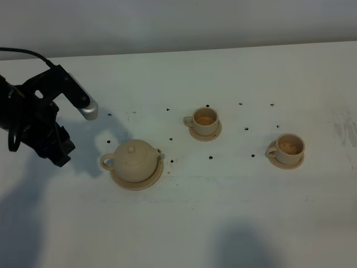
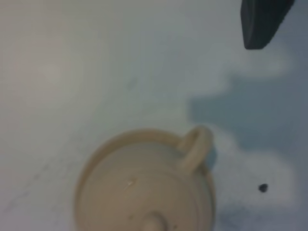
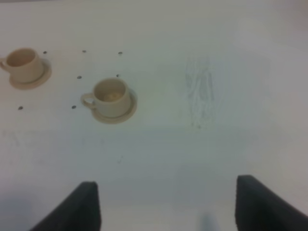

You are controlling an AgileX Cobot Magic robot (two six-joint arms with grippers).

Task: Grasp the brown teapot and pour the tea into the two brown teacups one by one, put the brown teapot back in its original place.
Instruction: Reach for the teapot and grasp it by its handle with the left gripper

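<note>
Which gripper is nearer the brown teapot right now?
Left. The left gripper hangs just off the handle of the brown teapot, not touching. The right gripper is outside the high view; its wrist view shows only the two brown teacups and bare table.

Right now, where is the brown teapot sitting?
In the high view the brown teapot sits left of centre on its round tan saucer, with the nearer teacup up to its right.

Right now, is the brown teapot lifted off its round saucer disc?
No, the brown teapot sits on the saucer disc, with the left gripper off to its side, apart from it.
</note>
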